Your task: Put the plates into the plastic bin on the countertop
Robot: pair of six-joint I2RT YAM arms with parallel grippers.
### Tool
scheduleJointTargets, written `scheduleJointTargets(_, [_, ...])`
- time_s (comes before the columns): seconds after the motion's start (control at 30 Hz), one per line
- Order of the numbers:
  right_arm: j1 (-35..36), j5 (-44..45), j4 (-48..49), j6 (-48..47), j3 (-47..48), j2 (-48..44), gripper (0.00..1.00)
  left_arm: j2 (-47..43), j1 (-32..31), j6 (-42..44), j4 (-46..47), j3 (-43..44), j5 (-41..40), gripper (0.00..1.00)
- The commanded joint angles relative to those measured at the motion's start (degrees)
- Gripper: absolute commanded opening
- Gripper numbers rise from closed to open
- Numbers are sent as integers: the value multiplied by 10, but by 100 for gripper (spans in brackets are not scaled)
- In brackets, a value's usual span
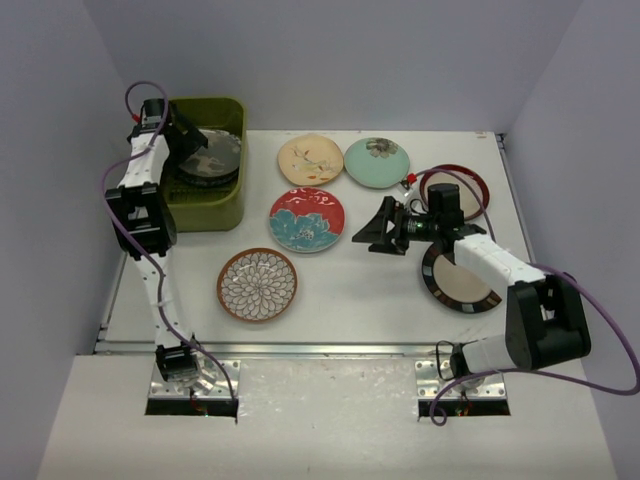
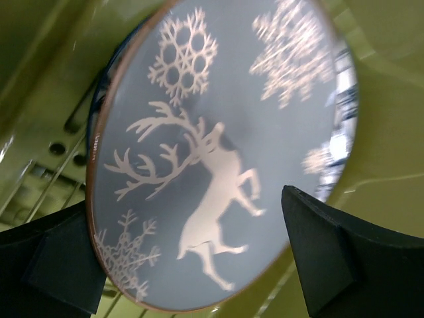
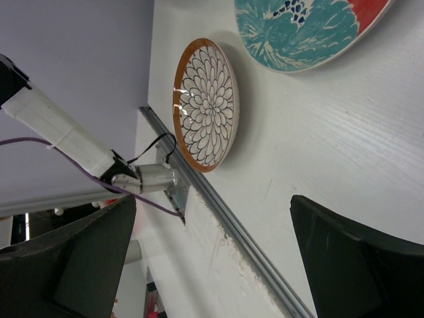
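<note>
Reindeer plate (image 2: 218, 159) lies inside the plastic bin (image 1: 218, 212).

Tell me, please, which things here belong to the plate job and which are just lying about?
Job: plastic bin, reindeer plate already in it, cream plate, mint plate, red-rimmed plate, red-and-teal plate, petal plate, dark-rimmed plate, countertop.
Just there: metal rail, arm mounting plates.

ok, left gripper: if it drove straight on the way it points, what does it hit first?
The reindeer plate, lying in the plastic bin. The left gripper points down into the bin, jaws open, and the plate's face fills the gap between them. How close it is, I can't tell.
</note>
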Motion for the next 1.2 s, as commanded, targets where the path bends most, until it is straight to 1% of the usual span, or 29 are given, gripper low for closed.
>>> scheduleJointTargets(0.0, [12, 3, 42, 7, -8, -7, 99, 0, -18, 28, -37, 11, -22, 100])
scheduleJointTargets(0.17, [15, -1, 43, 4, -10, -7, 99, -16, -27, 55, -69, 13, -103, 100])
scheduleJointTargets(0.23, [16, -3, 40, -1, -7, -2, 99, -19, -29, 68, -73, 14, -102, 100])
scheduleJointTargets(0.33, [16, 1, 29, -10, 4, 10, 99, -17, -38, 99, -100, 41, -107, 100])
scheduleJointTargets(0.4, [21, 24, 2, -24, 20, 32, 99, -34, -45, 108, -110, 44, -110, 100])
scheduleJointTargets(0.53, [37, 71, -10, -37, 55, 85, 99, -98, -47, 112, -102, 9, -113, 100])
scheduleJointTargets(0.63, [50, 103, -8, -29, 90, 150, 99, -178, -47, 106, -94, -28, -143, 100])
scheduleJointTargets(0.7, [53, 117, 13, -20, 105, 189, 99, -213, -47, 103, -81, -54, -158, 100])
scheduleJointTargets(0.77, [53, 130, 38, -2, 129, 238, 99, -285, -47, 99, -62, -96, -165, 100])
scheduleJointTargets(0.87, [53, 161, 69, 23, 160, 304, 99, -411, -55, 93, -17, -186, -157, 100])
scheduleJointTargets(0.9, [53, 167, 74, 29, 186, 341, 99, -450, -63, 96, 20, -228, -143, 100])
scheduleJointTargets(0.93, [54, 172, 75, 32, 202, 362, 99, -510, -78, 97, 41, -293, -136, 100])
scheduleJointTargets(0.97, [53, 180, 75, 35, 223, 391, 99, -538, -104, 100, 72, -324, -124, 100])
scheduleJointTargets(1.0, [53, 187, 79, 44, 228, 400, 99, -585, -124, 95, 82, -380, -115, 100])
scheduleJointTargets(1.03, [53, 196, 85, 48, 232, 408, 99, -607, -133, 90, 93, -409, -100, 100])
scheduleJointTargets(1.07, [53, 205, 90, 52, 240, 416, 96, -624, -143, 87, 102, -432, -77, 100])
scheduleJointTargets(1.13, [50, 229, 98, 71, 250, 445, 84, -662, -148, 83, 109, -480, -19, 100])
scheduleJointTargets(1.17, [48, 229, 102, 79, 253, 456, 77, -673, -149, 86, 109, -505, -5, 100])
